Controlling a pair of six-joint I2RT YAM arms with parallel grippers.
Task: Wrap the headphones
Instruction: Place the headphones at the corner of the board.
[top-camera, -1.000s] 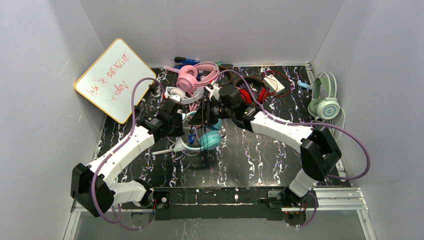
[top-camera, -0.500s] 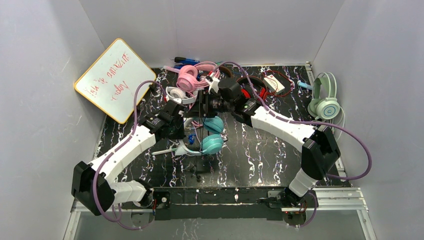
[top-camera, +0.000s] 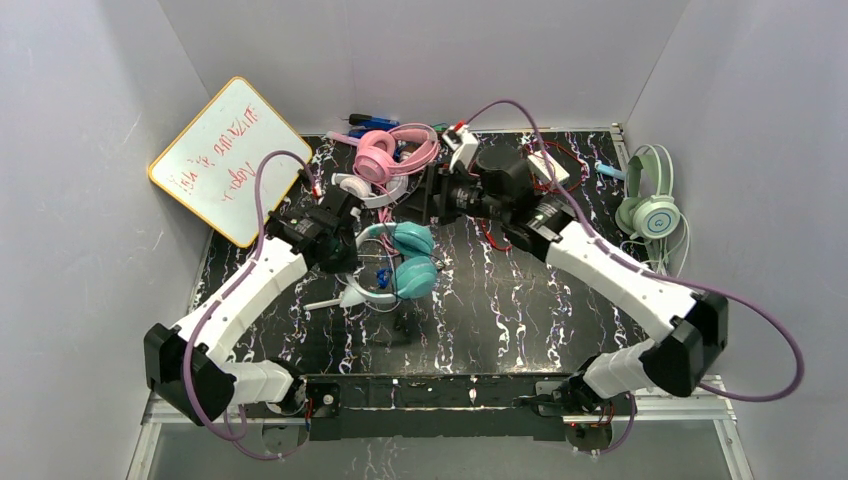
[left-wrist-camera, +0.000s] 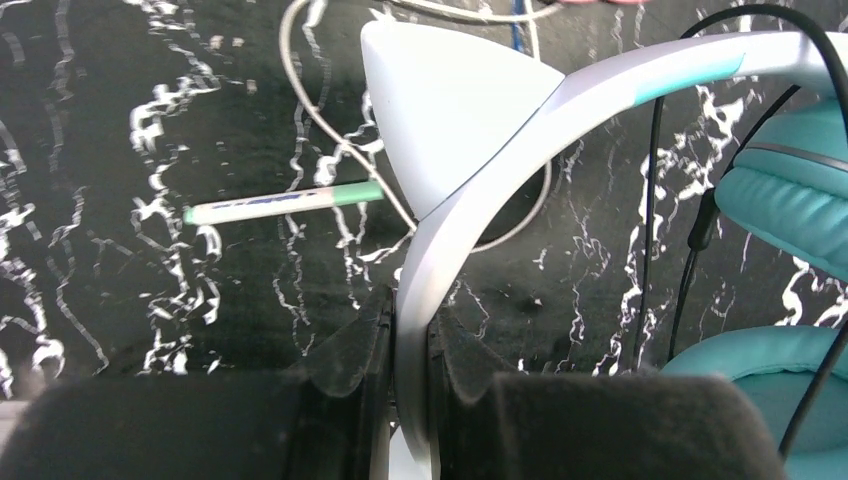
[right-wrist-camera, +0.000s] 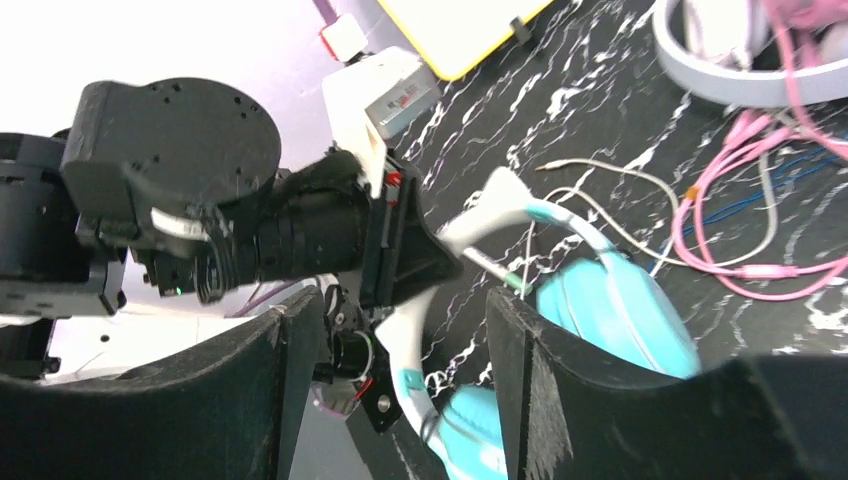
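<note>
Teal headphones (top-camera: 405, 262) are held up over mid-table (top-camera: 520, 300), cups stacked close together, white headband w/ a pointed ear piece (left-wrist-camera: 450, 120) arcing off to their L. L gripper (left-wrist-camera: 410, 350) is pinched tight on that headband, one finger each side, around the band's middle. The black cord runs down past the cups on the wrist view's R side. R gripper (right-wrist-camera: 400, 300) hangs just behind the teal set (far side from the arm bases), fingers spread wide, nothing between them, aimed back toward the teal cups. A green-and-white pen (left-wrist-camera: 285, 203) lies on the table just L of the headband, beyond a loose pale cord. Pink headphones (top-camera: 385, 152) and white headphones (top-camera: 358, 188) are piled behind the teal pair, to its L. The mint-green headphones (top-camera: 650, 200) are well off to its R, at the table edge. A whiteboard (top-camera: 228, 160) leans far L of it. A small white box (top-camera: 548, 165) lies behind-R, partly hidden by the R arm.
</note>
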